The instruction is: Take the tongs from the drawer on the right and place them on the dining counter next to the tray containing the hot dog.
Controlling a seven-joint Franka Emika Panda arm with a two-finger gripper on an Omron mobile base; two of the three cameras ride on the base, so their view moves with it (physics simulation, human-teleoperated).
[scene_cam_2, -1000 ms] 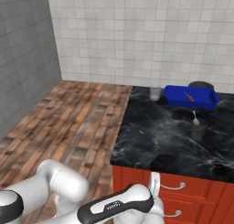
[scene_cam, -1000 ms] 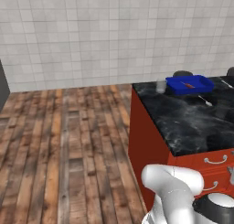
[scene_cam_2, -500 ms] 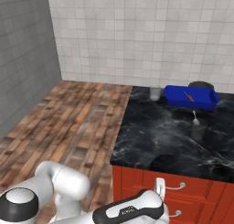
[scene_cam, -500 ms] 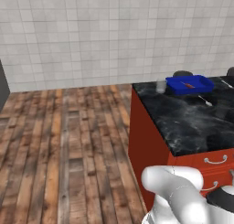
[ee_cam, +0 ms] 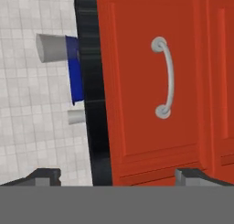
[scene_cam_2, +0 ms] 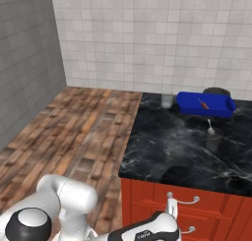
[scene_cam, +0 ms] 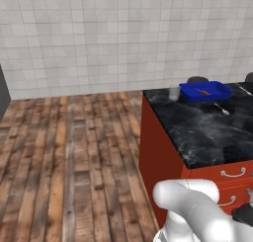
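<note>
The dining counter [scene_cam_2: 182, 146] has a black veined top over a red body. Near its far end lies the blue tray [scene_cam_2: 204, 105] [scene_cam: 205, 92] with the thin orange hot dog [scene_cam_2: 204, 104] [scene_cam: 202, 92] inside. My gripper [ee_cam: 118, 177] is open, its two dark fingertips spread wide, facing a shut red drawer front [ee_cam: 137, 81] with a curved silver handle [ee_cam: 167, 77]. The hand view is rolled sideways, so the counter's black edge [ee_cam: 91, 81] runs vertically and the tray [ee_cam: 75, 67] shows edge-on. The tongs are hidden.
A small thin silver utensil [scene_cam_2: 210, 129] [scene_cam: 221, 108] lies on the counter in front of the tray. A grey cup [scene_cam_2: 167, 100] [scene_cam: 174, 93] stands left of the tray, and a dark round pot [scene_cam_2: 216, 91] behind it. More red fronts with silver handles [scene_cam: 232, 173] face me. Wooden floor [scene_cam: 74, 152] stretches left.
My arm has sunk lower in both base views, carrying the hand down in front of the red drawer fronts. The counter's things have not moved.
</note>
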